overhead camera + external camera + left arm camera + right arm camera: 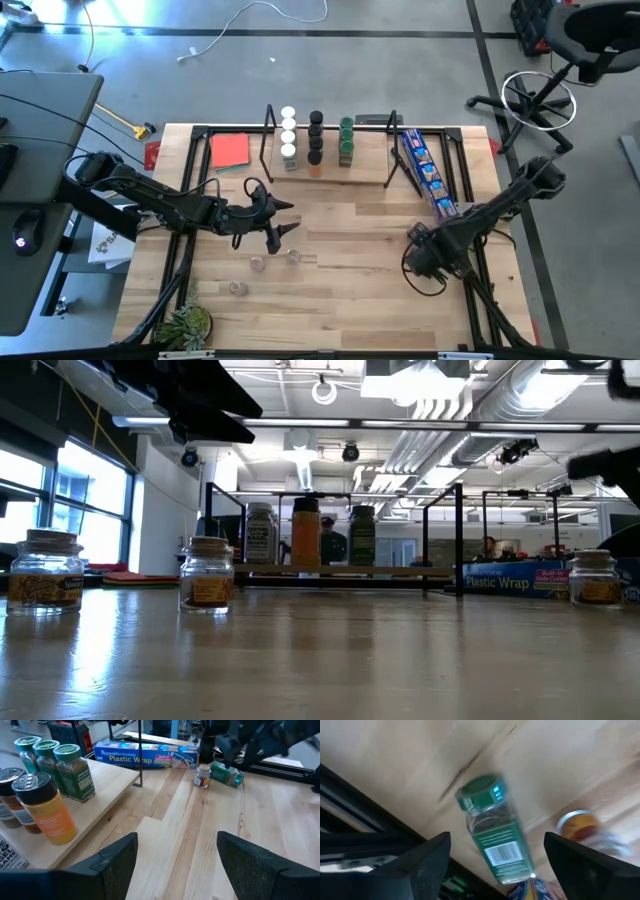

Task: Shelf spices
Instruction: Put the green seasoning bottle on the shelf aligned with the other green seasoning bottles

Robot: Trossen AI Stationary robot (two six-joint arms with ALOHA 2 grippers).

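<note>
My left gripper (283, 220) hangs over the table's middle-left, just in front of the shelf (330, 172). Its fingers (115, 865) are spread wide with nothing between them. Through the gap I see bare wooden table (200, 835). Off to one side stand the shelved spices: a yellow-orange jar with a black lid (45, 810) and green-lidded jars (72, 772) on the shelf board. None touches my left fingers.

My right gripper (428, 252) sits low at the table's right, beside the blue plastic wrap box (428, 172). Its fingers (427, 862) are also parted. A green-lidded jar (492, 832) lies on its side on the table, between the two fingers but farther out; I cannot tell whether either finger touches it. A small clear jar with a silvery lid (582, 827) stands just beside it.

On the shelf, three rows of jars stand: white-lidded (288, 135), black-lidded (315, 135), green-lidded (346, 138). Three small clear jars (258, 263) stand loose on the table near my left gripper, apart from its fingers.
</note>
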